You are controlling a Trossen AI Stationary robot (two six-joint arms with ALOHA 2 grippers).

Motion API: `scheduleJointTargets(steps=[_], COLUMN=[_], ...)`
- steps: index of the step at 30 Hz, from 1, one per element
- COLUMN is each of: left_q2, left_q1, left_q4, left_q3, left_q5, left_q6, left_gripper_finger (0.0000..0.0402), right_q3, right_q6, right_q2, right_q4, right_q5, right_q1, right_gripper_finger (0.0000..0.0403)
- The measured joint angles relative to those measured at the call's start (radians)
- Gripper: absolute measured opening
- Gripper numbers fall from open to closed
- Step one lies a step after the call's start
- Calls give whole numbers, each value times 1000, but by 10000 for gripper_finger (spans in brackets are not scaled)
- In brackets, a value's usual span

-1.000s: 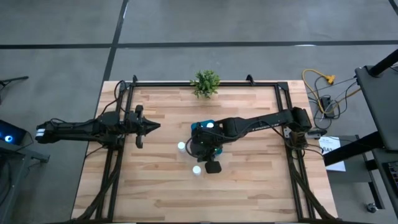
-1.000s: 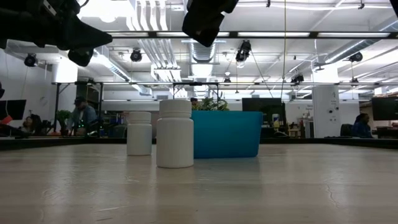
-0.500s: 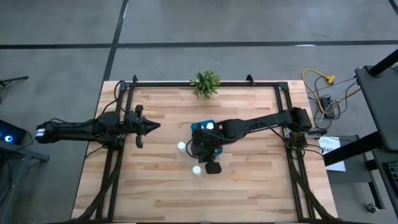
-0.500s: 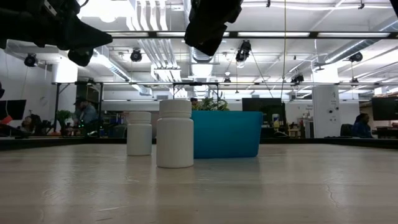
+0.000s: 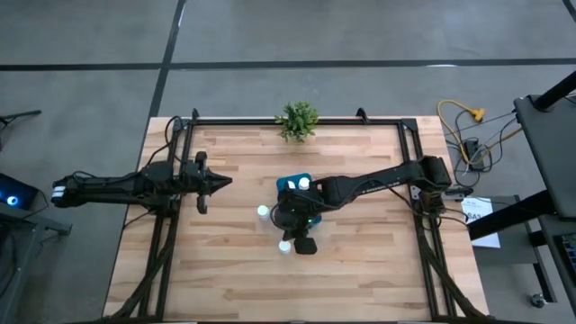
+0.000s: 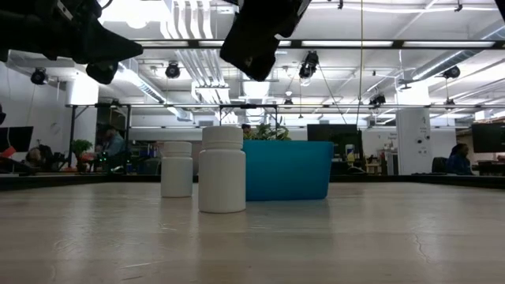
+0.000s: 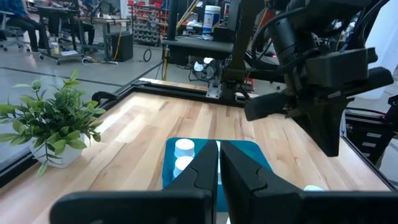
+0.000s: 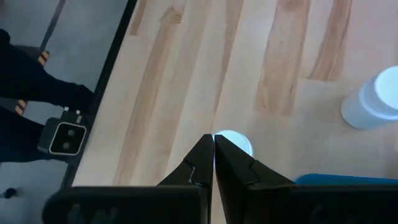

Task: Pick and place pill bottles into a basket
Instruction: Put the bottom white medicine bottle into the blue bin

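Note:
Two white pill bottles stand upright on the table in front of the teal basket [image 6: 288,170]: a nearer one [image 6: 222,170] [image 5: 284,246] and a farther one [image 6: 177,169] [image 5: 263,212]. Inside the basket [image 5: 282,184] I see white caps [image 7: 185,147]. My right gripper [image 8: 213,146] [image 5: 292,236] hangs shut above the nearer bottle [image 8: 235,140], slanting down toward the table's left and clear of it. The other bottle [image 8: 376,99] stands beside it. My left gripper [image 7: 219,152] [image 5: 225,183] waits shut and level at the table's left.
A small potted plant [image 5: 298,120] stands at the far edge, behind the basket. Black frame rails [image 5: 162,243] run along the table's sides. Bare wood lies between the bottles and the near edge [image 6: 252,244]. People sit in the room beyond.
My right gripper has come down a little toward the nearer bottle and tipped more steeply downward, staying shut. Neither bottle has moved, nor has the basket.

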Motion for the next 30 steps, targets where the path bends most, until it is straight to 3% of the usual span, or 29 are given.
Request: scheduleJointTargets(steps=[23,30], left_q2=[1,0], left_q1=[0,0], left_q4=[0,0], left_q3=[0,0], left_q5=[0,0], left_q6=[0,0], left_gripper_finger=[0,0], right_q3=[-64,-61], right_q6=[-4,3], right_q2=[0,0], right_q4=[44,47], right_q5=[7,13], right_q1=[6,6], right_gripper_finger=[10,61])
